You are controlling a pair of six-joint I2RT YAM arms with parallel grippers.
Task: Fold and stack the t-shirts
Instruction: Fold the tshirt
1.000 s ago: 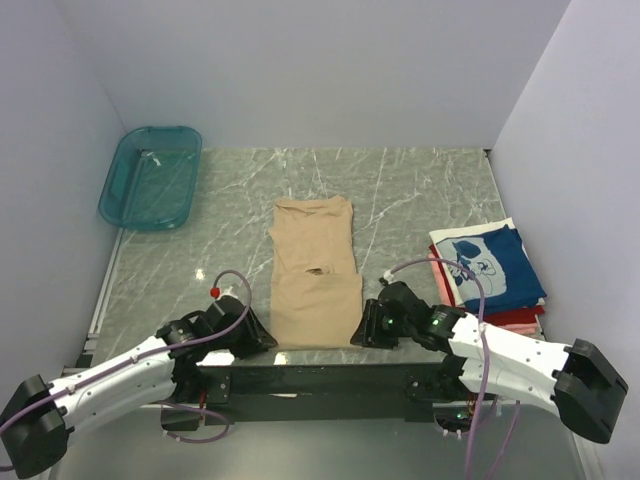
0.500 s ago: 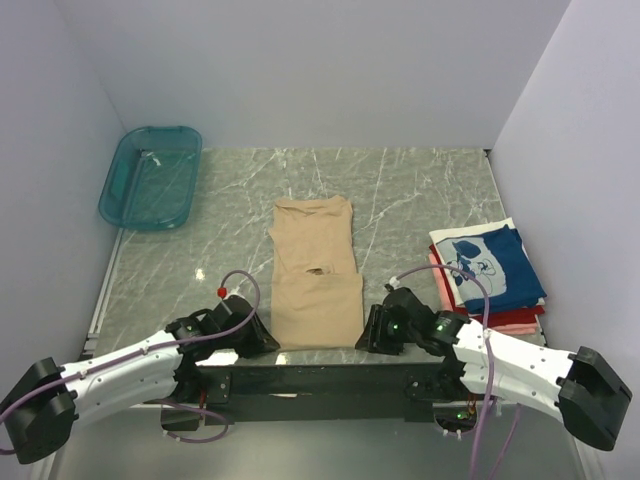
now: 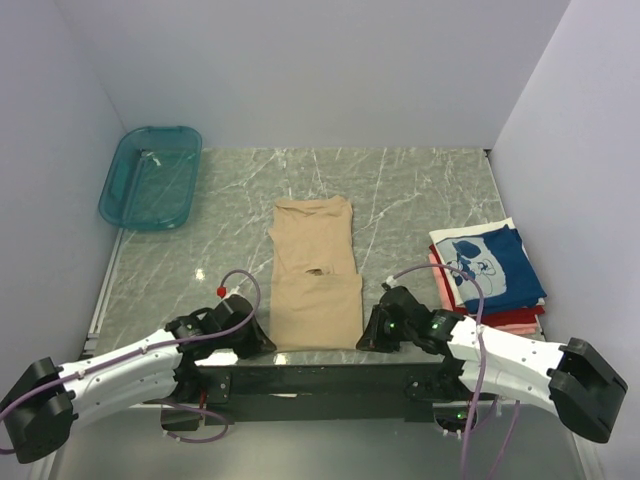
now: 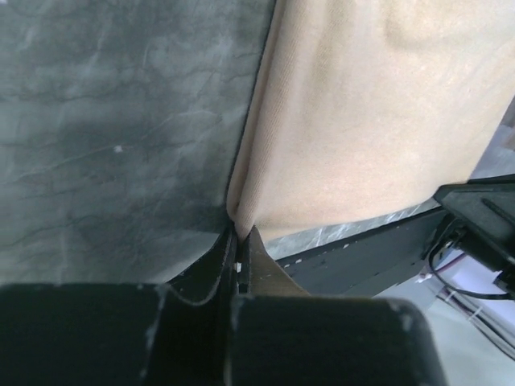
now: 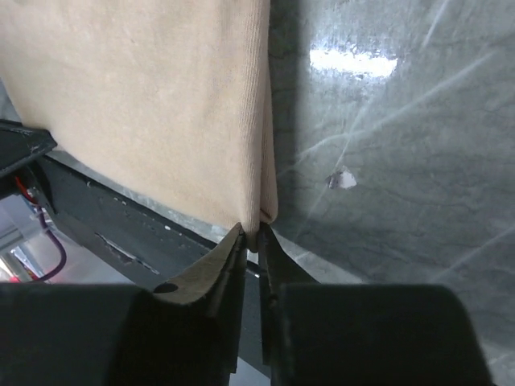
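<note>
A tan t-shirt (image 3: 314,275) lies folded lengthwise in the middle of the marble table, its hem toward the arms. My left gripper (image 3: 262,342) is shut on its near left corner; in the left wrist view the cloth (image 4: 362,121) is pinched between the jaws at my left gripper (image 4: 240,235). My right gripper (image 3: 366,338) is shut on the near right corner, where the tan t-shirt (image 5: 161,104) folds into my right gripper (image 5: 257,235). A stack of folded t-shirts (image 3: 490,270), navy with white print on top, red and pink below, sits at the right.
A teal plastic basket (image 3: 150,176) stands at the far left corner. The black mounting bar (image 3: 320,375) runs along the table's near edge, right under the shirt's hem. Walls close in on the left, back and right.
Both grippers have closed on the near corners of the tan t-shirt. The left gripper edged right toward the hem corner; the right arm shifted slightly.
</note>
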